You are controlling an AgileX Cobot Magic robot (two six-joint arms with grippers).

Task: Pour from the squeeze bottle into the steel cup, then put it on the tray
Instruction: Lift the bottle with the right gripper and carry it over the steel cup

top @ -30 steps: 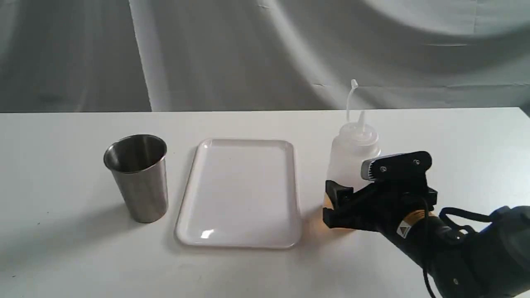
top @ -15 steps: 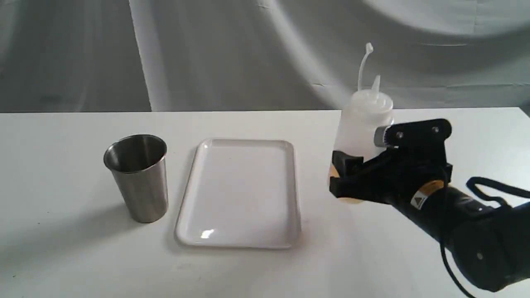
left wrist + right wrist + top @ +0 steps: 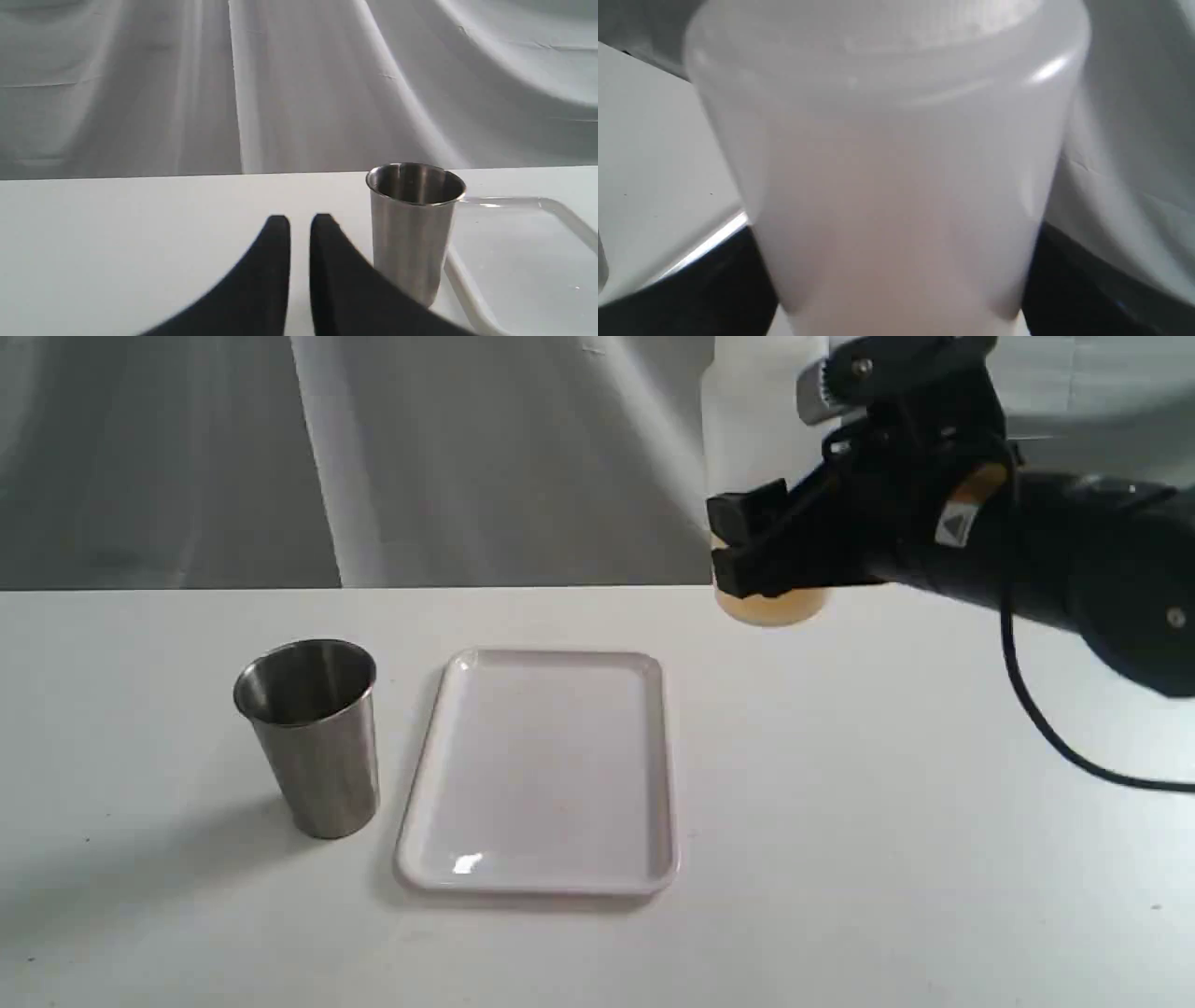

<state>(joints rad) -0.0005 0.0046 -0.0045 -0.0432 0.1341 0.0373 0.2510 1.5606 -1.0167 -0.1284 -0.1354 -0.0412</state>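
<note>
The translucent whitish plastic squeeze bottle (image 3: pixel 756 429) hangs upright in the air over the right half of the white worktop (image 3: pixel 887 803), well clear of the surface. A band of amber liquid sits at its base, and its nozzle is cut off by the top of the exterior view. The black right gripper (image 3: pixel 747 541) pinches the bottle low on its body, one finger on each side. In the right wrist view the bottle (image 3: pixel 896 186) fills the space between the two dark fingers. A small amber sticker (image 3: pixel 952 527) with a white warning triangle sits on the right arm's wrist; any lettering on it is too small to read. A black cable (image 3: pixel 1027 709) loops down from that arm. The brushed grey steel cup (image 3: pixel 308 737) stands upright toward the left edge of the worktop, about midway between the far and near edges. The flat glossy white rectangular tray (image 3: pixel 541 658) lies just beside the cup near the middle, with its long sides running from far edge to near edge. The left gripper (image 3: pixel 300 221) shows only in its own wrist view, well above the worktop, its fingers drawn nearly together with a thin slit between them and nothing in it. There the cup (image 3: pixel 413 233) stands close beside one finger, with the tray (image 3: pixel 514 261) beyond it. Grey draped cloth (image 3: pixel 467 457) hangs behind the far edge.
</note>
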